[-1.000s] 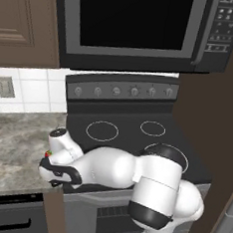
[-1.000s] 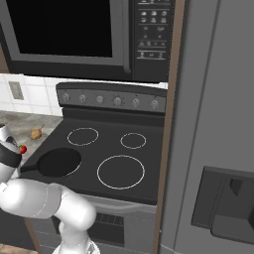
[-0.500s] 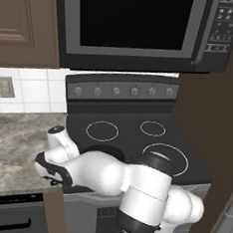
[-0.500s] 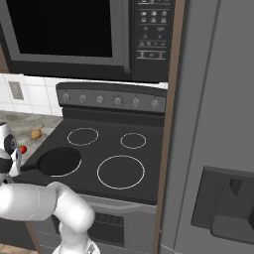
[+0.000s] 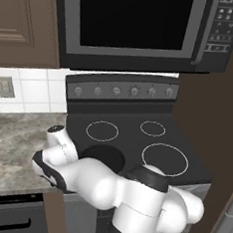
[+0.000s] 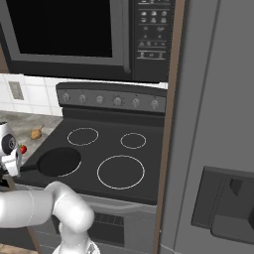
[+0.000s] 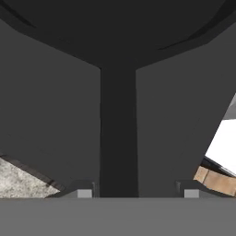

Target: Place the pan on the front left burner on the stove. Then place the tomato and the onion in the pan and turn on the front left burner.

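Speckled grey stone counter on the left, flat matte black frying pan sitting on the front left burner ring of the black glass stove, and the tool has just spread apart off its thin handle, so tomato next.

base views flank the arm, sharing the stove; hand view close above pan handle

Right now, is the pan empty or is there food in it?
Empty. The pan sits on the front left burner with a bare black inside; the tomato and onion lie on the counter.
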Motion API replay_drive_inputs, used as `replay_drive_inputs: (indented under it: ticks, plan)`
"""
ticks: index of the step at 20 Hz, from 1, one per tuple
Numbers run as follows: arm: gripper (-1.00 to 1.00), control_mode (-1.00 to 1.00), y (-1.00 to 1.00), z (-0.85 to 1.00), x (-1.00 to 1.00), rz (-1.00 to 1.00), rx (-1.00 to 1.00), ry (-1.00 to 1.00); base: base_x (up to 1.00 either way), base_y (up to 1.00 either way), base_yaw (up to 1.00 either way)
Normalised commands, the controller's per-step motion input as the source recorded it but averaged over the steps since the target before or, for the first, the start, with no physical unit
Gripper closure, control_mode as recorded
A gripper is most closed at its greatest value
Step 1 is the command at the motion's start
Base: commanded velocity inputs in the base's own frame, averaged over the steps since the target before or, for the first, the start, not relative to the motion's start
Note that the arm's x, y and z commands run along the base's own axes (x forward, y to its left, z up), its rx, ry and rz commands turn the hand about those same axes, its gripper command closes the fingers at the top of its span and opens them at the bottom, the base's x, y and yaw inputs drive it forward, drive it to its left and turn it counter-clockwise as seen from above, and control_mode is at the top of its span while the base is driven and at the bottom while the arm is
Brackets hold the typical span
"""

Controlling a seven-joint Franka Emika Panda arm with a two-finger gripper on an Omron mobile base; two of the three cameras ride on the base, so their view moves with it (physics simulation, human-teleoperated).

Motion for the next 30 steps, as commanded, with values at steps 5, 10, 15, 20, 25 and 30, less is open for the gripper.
replay_drive_inputs:
  ticks: [5,10,15,20,25,30]
  plan:
    - [-1.00,-1.00,-0.07,0.26,-0.01,0.00,0.00,0.00,0.00,0.00,0.00]
    - [-1.00,-1.00,-0.09,0.54,0.00,0.00,0.00,0.00,0.00,0.00,0.00]
    - [-1.00,-1.00,-0.01,0.41,0.00,0.00,0.00,0.00,0.00,0.00,0.00]
    - [-1.00,-1.00,0.00,0.17,0.00,0.06,0.00,-0.03,0.00,0.00,0.00]
    - [-1.00,-1.00,0.00,0.13,0.00,0.23,0.00,-0.09,0.00,0.00,0.00]
    - [-1.00,-1.00,0.00,0.13,0.00,0.29,0.00,-0.09,0.00,0.00,0.00]
